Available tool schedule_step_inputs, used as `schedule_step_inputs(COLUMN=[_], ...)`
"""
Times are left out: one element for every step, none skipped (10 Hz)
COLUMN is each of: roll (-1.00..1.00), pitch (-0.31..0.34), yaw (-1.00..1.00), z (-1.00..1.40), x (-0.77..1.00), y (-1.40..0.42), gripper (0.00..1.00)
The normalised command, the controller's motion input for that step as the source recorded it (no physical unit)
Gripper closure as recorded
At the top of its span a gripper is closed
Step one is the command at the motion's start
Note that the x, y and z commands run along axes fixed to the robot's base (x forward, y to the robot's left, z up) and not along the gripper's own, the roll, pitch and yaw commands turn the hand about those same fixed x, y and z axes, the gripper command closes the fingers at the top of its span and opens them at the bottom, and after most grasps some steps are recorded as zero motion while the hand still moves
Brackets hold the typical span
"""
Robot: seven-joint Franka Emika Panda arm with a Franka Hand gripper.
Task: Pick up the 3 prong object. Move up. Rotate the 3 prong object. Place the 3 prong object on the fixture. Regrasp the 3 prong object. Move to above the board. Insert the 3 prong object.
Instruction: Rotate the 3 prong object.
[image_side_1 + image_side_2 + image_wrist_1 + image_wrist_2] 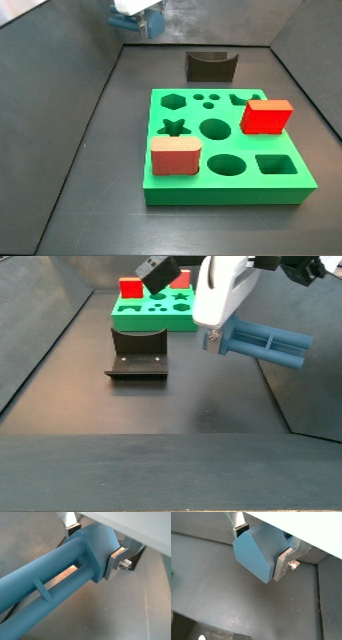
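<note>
gripper [214,338]: I see it raised above the floor, closed on the piece; fingers [119,559] are bare brushed silver metal, with a bolt head.
3 prong object [271,342]: smooth matt grey-blue plastic, from what I see.
fixture [138,356]: dark, dull plastic look.
board [225,150]: bright green matt plastic.
floor [160,401]: dark grey, slight sheen, faintly scuffed.
</note>
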Motion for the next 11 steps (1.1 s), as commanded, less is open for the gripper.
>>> schedule_step_inputs(roll=[-0.01, -0.01, -0.01, -0.01, -0.01, -0.01, -0.01, -0.01, -0.01, -0.01, -0.02], pitch=[-0.008, -0.008, -0.009, -0.010, -0.011, -0.012, -0.013, -0.014, -0.017, -0.018, -0.022], yaw=[-1.00, -1.00, -1.00, -1.00, -1.00, -1.00, -1.00, -1.00, -1.00, -1.00, -1.00], z=[-0.03, -0.03, -0.03, -0.03, -0.03, -0.03, -0.03, -0.03, -0.03, -0.03, -0.03], x=[0.02, 0.02, 0.02, 0.02, 0.02, 0.02, 0.01, 0.01, 0.01, 0.01, 0.01], y=[0.02, 0.02, 0.02, 0.02, 0.02, 0.02, 0.02, 0.02, 0.02, 0.02, 0.02], gripper=[1.00, 1.00, 1.00, 1.00, 1.00, 1.00, 1.00, 1.00, 1.00, 1.00, 1.00])
